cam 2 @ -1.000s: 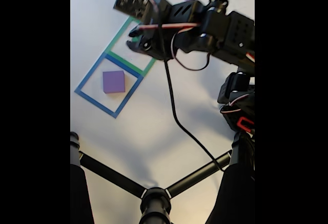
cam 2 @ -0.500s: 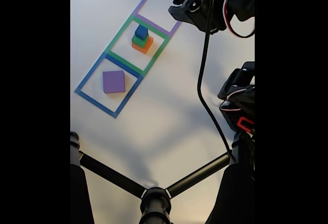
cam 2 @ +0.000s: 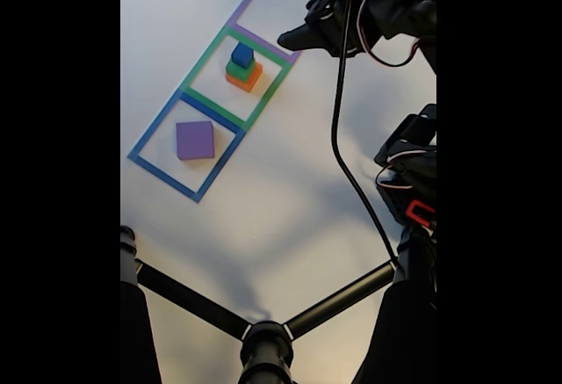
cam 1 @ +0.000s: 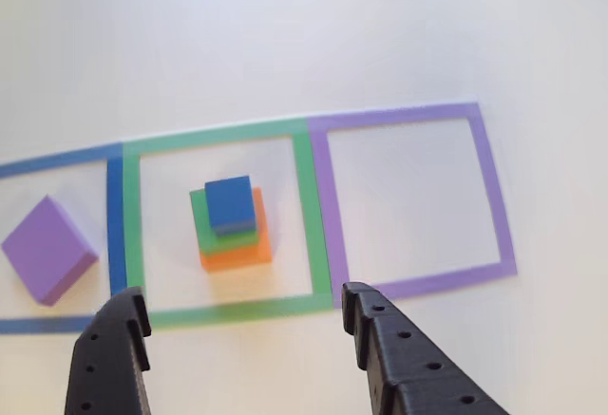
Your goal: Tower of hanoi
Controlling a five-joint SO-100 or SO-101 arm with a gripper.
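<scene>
So there are four foam blocks total on the white table (cam 1: 285, 35), and three taped squares in a row, and I'll use the green tape square (cam 1: 304, 206) in the middle as the reference. Inside that green square sits a stack of three: one orange block (cam 1: 237, 249) at the bottom, one green cube (cam 1: 201, 225) on top of it, and one blue cube (cam 1: 231, 203) on the very top, all a bit off-centre toward the purple-tape side. You can see the same stack in the fixed view, orange (cam 2: 250, 77), green (cam 2: 235, 69), blue (cam 2: 242, 54). The fourth piece, the purple slab (cam 1: 46, 249), lies flat by itself in the blue tape square (cam 1: 114, 216) right next to the green one, sharing an edge with it; it's turned at an angle in the other view and also visible in the fixed view (cam 2: 194, 140). On the opposite side of the green square is the purple tape square (cam 1: 489, 187), with nothing in it. The gripper (cam 1: 242, 330) hangs above the near edge of the green square, its two black fingers (cam 1: 380, 339) spread wide apart with nothing between them, not touching the stack. In the fixed view the arm's black tip (cam 2: 294, 39) is up near the corner where green and purple tape meet. One black cable (cam 2: 338, 138) dangles off the arm.
</scene>
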